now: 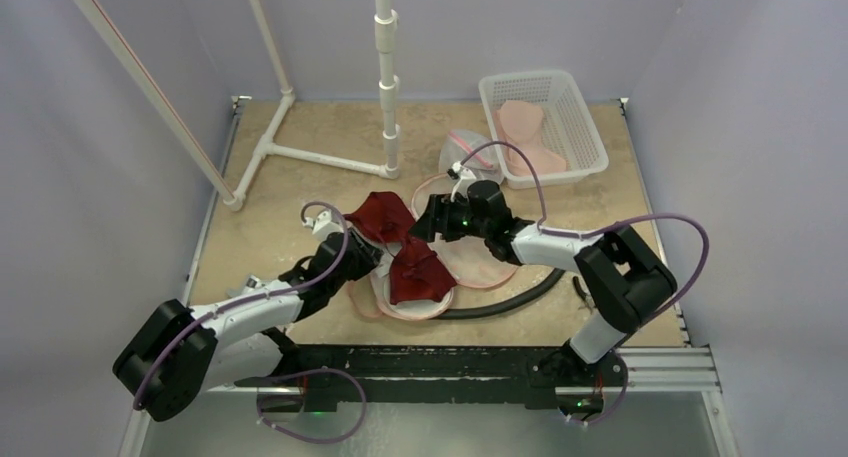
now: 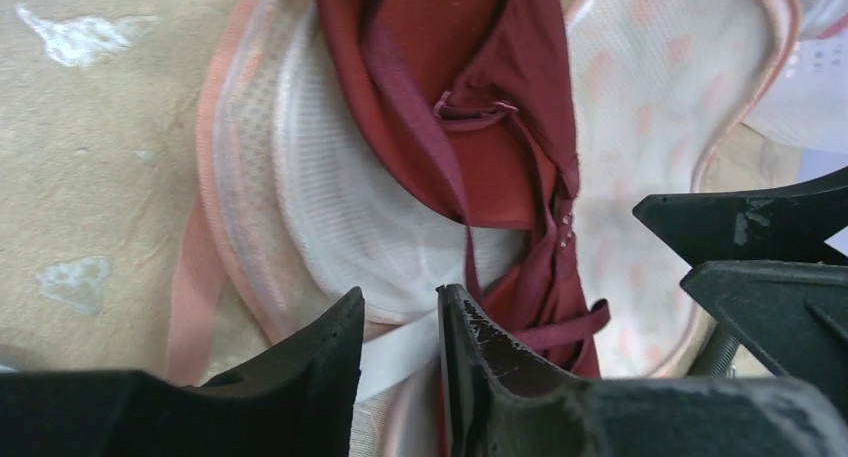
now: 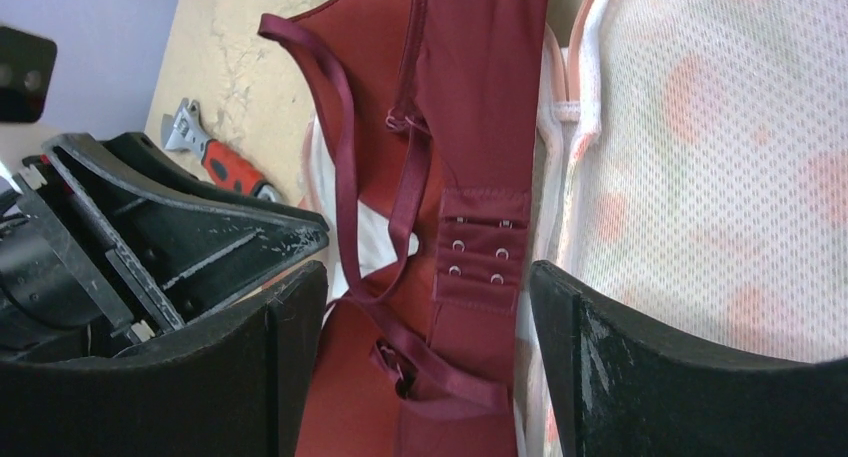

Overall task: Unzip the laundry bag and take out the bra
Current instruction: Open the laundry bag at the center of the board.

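Note:
The laundry bag [image 1: 470, 262], white mesh with pink trim, lies open at the table's middle. The dark red bra [image 1: 398, 242] lies across it, one cup over the bag, one on the table. My left gripper [image 1: 372, 262] is at the bag's near-left rim. In the left wrist view its jaws [image 2: 400, 312] stand narrowly apart with the bag's white band [image 2: 395, 352] between them. My right gripper [image 1: 425, 222] is open just above the bra. In the right wrist view it [image 3: 428, 277] straddles the bra's hook band [image 3: 480, 252] and straps without touching them.
A white basket [image 1: 590, 137] holding pink garments stands at the back right. A second mesh bag [image 1: 465, 155] lies beside it. A white pipe frame [image 1: 385, 87] stands at the back. A black hose [image 1: 510, 299] curves near the front. A red-handled tool [image 3: 225, 162] lies on the table.

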